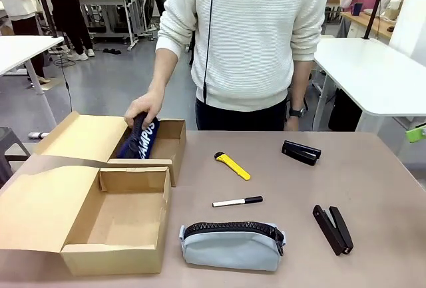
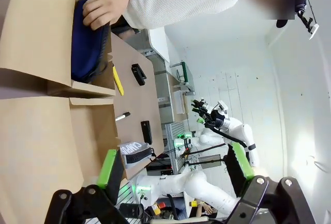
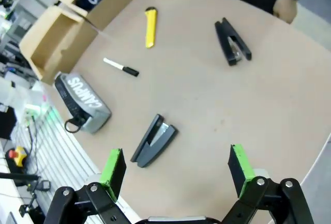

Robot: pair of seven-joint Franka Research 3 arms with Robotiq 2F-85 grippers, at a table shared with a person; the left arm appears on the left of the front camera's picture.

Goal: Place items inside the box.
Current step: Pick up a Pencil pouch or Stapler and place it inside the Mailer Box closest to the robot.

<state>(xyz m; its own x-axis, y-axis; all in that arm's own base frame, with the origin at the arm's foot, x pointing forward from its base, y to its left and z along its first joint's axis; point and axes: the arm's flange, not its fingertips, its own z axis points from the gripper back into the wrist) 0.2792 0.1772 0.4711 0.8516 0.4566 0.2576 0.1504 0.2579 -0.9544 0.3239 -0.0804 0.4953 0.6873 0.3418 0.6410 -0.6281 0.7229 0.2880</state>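
Pouch [image 1: 231,246] lies just right of the near box [image 1: 110,260]. Behind that box, a hand [image 1: 145,108] holds the blue thing [image 1: 141,143] partly inside the far box [image 1: 172,147]. Left gripper [image 2: 173,164] and right gripper [image 3: 178,164] are released, empty. Best slide it in flat.

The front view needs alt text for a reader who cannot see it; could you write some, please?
A person's hand holds a dark blue white-lettered object in the far cardboard box, behind a second box. On the table lie a yellow utility knife, a white marker, two black staplers and a grey-blue zip pouch.
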